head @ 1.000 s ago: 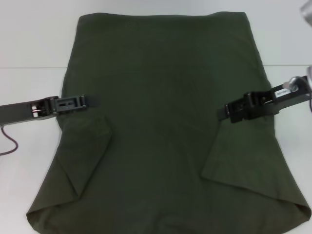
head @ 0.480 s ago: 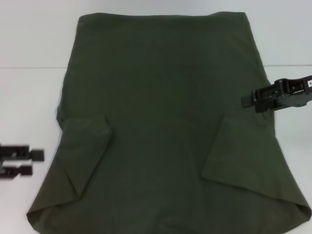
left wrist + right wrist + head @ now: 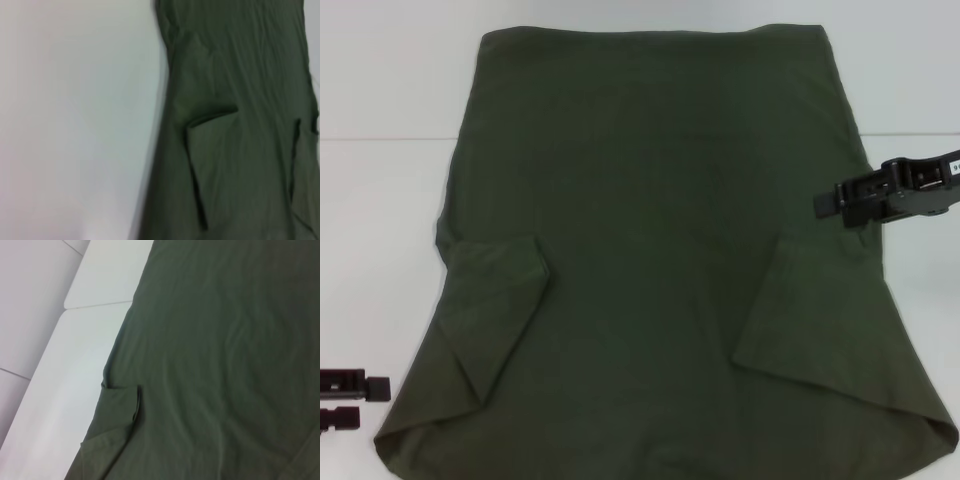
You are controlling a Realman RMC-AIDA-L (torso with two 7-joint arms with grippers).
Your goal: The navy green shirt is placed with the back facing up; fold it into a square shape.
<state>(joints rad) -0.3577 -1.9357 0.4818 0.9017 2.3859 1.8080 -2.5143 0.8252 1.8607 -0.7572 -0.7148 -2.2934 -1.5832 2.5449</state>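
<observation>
Lying spread flat over the middle of the white counter [image 3: 380,200], the large dark olive-green fabric shirt [image 3: 660,260] shows its plain back, with both sleeves already turned inward onto the body as flaps. Its long axis runs from the counter's near edge to the far edge, the hem reaching the far edge and the collar end at the near edge. The right tool [image 3: 825,203] hovers at the shirt's right side edge, roughly midway along its length, pointing inward; I cannot tell whether its jaws are parted. The left tool [image 3: 378,400] sits off the fabric, near the counter's near-left corner, just beside the shirt's near-left corner, its two fingers apart and holding nothing. Judging from this, a lengthwise fold comes next, and the left tool is nearer a near corner than the right.
</observation>
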